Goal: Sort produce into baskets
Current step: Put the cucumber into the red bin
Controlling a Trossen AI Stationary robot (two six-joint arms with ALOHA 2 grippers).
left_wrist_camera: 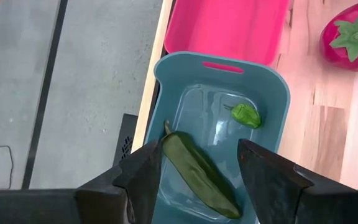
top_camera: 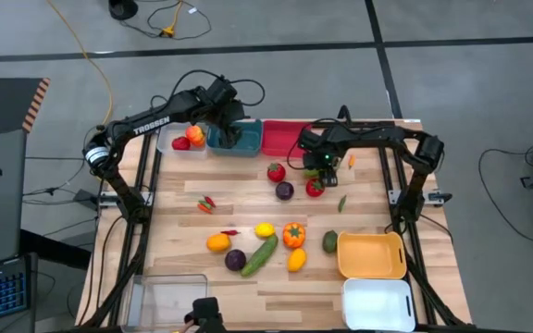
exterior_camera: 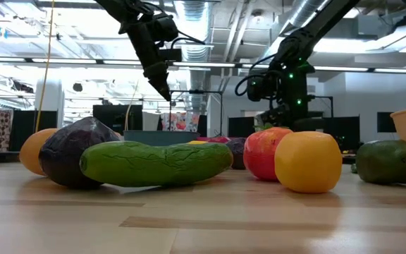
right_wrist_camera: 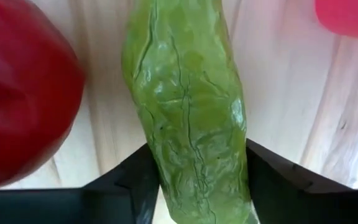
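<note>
Right gripper (right_wrist_camera: 197, 180) jaws clamp a green vegetable (right_wrist_camera: 188, 106) lying between them

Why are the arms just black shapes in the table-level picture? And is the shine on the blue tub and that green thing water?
Low view: bright ceiling lights behind turn the left arm and right arm into dark silhouettes. Left wrist view: the pale sheen on the teal basket looks like light reflecting off glossy plastic, probably not water. Right wrist view: similar highlights on the green vegetable gripped by the right gripper.
</note>
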